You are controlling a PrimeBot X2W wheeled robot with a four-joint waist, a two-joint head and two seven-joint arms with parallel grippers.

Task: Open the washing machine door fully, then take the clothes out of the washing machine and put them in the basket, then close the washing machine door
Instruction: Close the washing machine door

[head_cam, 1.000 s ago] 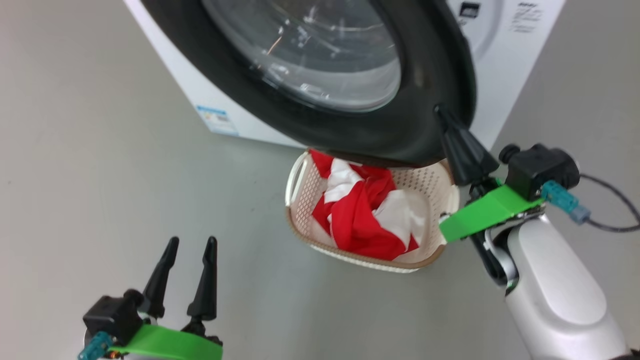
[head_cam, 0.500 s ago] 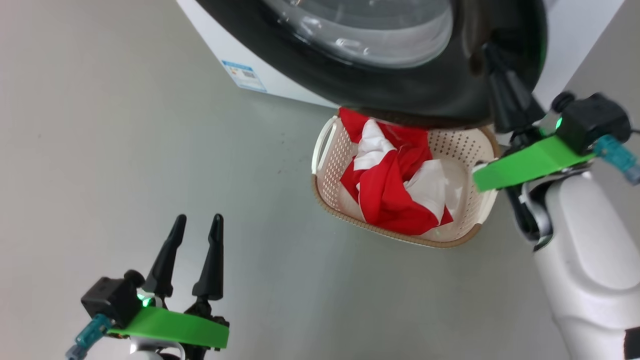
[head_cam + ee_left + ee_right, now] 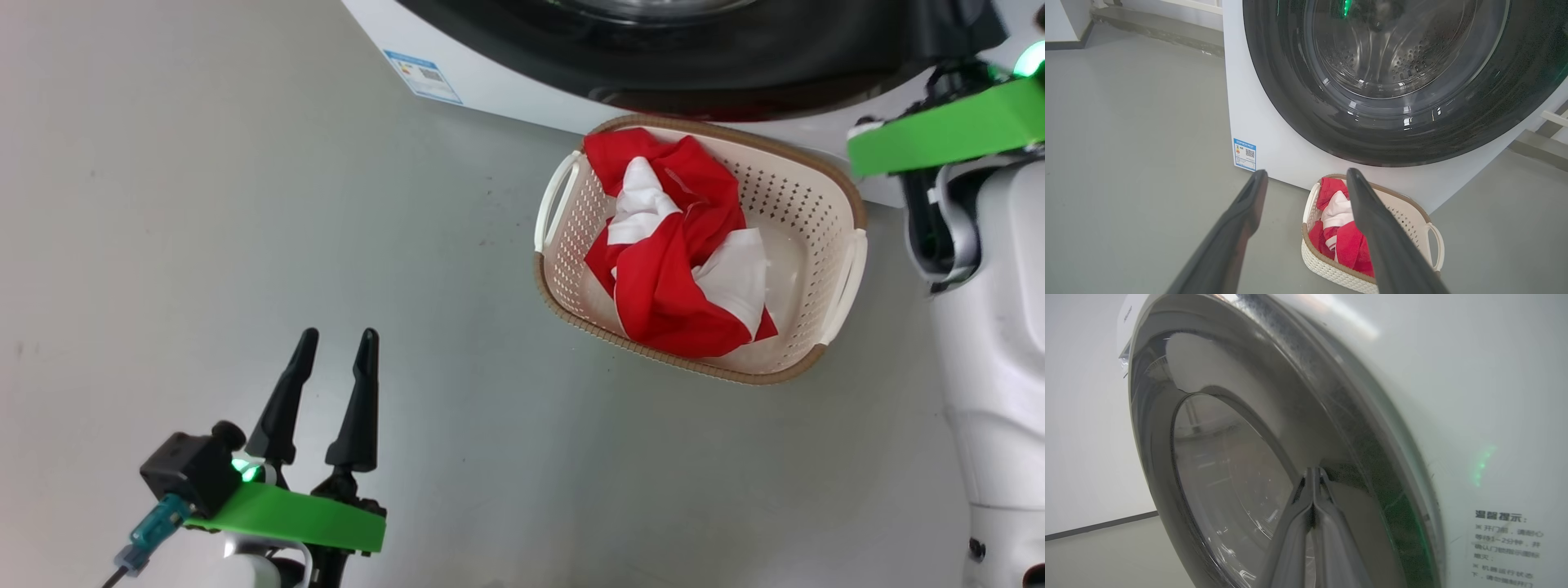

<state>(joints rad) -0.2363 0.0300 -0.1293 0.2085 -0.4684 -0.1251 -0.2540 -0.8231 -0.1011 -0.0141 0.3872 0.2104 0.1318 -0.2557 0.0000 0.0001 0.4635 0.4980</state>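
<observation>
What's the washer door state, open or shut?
Shut, or nearly: the washing machine door lies flat against the washing machine front. Latched: cannot tell.

Left end effector (image 3: 338, 339): two long dark fingers spread wide, nothing between them, pointing up the head view from its lower left. Left wrist bracket (image 3: 286, 516): green, just behind the fingers. Right end effector (image 3: 1313, 473): fingers pressed together, tips meeting. Right forearm (image 3: 992, 351): pale, upright along the head view's right side. Right wrist bracket (image 3: 947, 135): green, atop it.

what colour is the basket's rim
Brown rim on the cream basket; best in the head view.
</observation>
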